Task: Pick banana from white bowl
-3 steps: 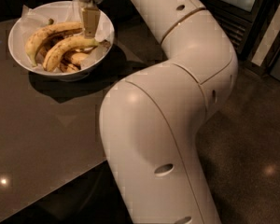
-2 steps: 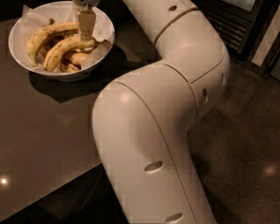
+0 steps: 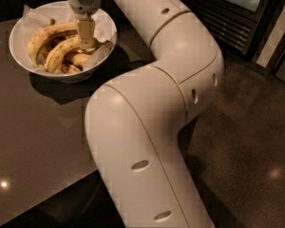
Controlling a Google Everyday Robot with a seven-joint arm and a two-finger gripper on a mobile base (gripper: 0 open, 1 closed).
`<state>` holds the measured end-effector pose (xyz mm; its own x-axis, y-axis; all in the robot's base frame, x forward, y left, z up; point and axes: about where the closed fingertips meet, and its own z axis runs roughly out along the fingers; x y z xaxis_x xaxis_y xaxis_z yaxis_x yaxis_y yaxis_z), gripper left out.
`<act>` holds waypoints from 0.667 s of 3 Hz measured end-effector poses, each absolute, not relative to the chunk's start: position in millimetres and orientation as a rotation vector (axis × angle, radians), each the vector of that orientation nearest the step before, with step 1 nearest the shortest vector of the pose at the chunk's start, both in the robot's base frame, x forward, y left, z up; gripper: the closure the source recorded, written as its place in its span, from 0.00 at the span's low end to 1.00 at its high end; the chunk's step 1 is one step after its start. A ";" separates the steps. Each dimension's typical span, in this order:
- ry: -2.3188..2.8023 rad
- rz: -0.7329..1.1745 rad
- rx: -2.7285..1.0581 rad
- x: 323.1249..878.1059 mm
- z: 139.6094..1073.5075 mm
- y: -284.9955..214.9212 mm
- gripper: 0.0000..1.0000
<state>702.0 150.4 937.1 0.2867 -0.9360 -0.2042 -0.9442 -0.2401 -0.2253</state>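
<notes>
We count one bowl (image 3: pixel 18 36) on one worktop (image 3: pixel 38 127), with one paper lining (image 3: pixel 103 28). In it are two long bananas: the banana (image 3: pixel 42 38) and a streaked banana (image 3: pixel 61 52). There are also at least two small browned bananas (image 3: pixel 75 63), though we cannot tell their exact number. One arm (image 3: pixel 147 127) carries one gripper (image 3: pixel 87 44), which is over the bowl's right part.

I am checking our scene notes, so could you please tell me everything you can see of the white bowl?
The white bowl is wide, round and shallow, glossy white, perhaps ceramic. It stands upright on the dark table. White paper lines it, its corners poking above the rim. Several bananas lie inside: the banana, long and mostly yellow, curves along the far side, with browner bananas beside it. The gripper reaches down into the bowl among them.
</notes>
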 end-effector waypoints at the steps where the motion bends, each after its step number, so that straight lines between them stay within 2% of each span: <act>1: 1.733 0.043 -2.269 704.9 926.8 150.9 0.45; 2: 1.750 0.047 -2.281 707.0 917.9 150.2 0.46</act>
